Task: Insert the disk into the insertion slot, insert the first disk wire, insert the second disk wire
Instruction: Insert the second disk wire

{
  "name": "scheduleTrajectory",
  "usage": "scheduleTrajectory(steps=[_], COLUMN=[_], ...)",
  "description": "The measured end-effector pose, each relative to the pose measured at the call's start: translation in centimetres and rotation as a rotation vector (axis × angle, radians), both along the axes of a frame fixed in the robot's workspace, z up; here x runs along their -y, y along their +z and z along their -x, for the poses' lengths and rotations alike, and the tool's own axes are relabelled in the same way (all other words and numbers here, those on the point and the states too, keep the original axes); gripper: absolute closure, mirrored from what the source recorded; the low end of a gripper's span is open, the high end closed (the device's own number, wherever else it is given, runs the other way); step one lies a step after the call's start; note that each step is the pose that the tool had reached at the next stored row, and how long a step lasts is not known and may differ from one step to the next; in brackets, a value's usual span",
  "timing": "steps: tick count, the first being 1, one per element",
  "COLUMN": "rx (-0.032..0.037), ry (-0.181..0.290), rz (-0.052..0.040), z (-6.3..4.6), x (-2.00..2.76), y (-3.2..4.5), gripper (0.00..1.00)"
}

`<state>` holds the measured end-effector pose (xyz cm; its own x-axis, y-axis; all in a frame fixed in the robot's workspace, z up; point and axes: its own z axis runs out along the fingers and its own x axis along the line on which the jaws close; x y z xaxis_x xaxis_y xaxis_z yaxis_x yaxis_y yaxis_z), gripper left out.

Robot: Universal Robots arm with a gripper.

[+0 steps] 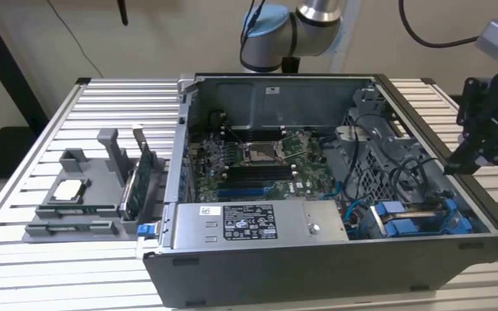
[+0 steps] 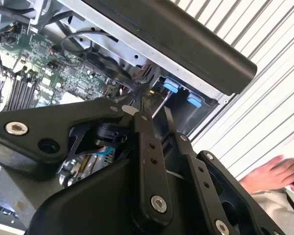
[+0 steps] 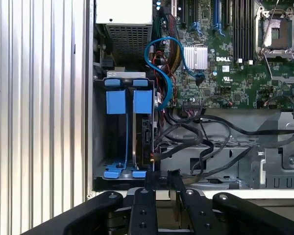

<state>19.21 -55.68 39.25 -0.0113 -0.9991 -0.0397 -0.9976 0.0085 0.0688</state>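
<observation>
1. Gripper state: the gripper [image 3: 162, 179] is set narrow; its fingertips stand close, with a slim gap and nothing between them. In the exterior view it hangs at the right, over the case wall [image 1: 422, 126] and near the drive cage [image 1: 414, 223].
2. Task item location: the disk [image 3: 146, 134] stands on edge in the insertion slot [image 3: 136, 147], in the bay nearer the motherboard [image 3: 225, 58], with its blue carrier tab showing. The neighbouring bay appears to hold no drive; whether any wire is seated in the disk cannot be told.
3. Hazard, snagging: the blue cable [image 3: 159, 73] loops from the board to just beside the disk; the black cables [image 3: 186, 132] cross the gap between cage and board. A descent through this bundle would likely hook a loop and drag a connector.
4. Hazard, collision: the case rim and the cage's metal edge lie close under the gripper; a small lateral error could strike either, or jar the seated disk.
5. Hazard, bystander: a person's hand [image 2: 269, 176] rests near the slatted table [image 2: 269, 88], outside the case; an outward swing is the probable cause of contact.
6. Clearance: room is open above the case; inside, the power-supply box [image 1: 258, 223] bounds the cage on the exterior view's left, and the cables take up the space towards the board.
</observation>
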Motion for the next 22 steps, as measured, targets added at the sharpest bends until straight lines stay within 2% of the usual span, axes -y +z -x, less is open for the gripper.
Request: scheduleTrajectory(steps=[16,22], rx=[0.0000,0.0000], ry=[0.000,0.000], rz=[-0.0002,-0.0001], z=[-0.18,-0.20], x=[-0.24,-0.72], y=[-0.09,-0.55], gripper=[0.73,0.73])
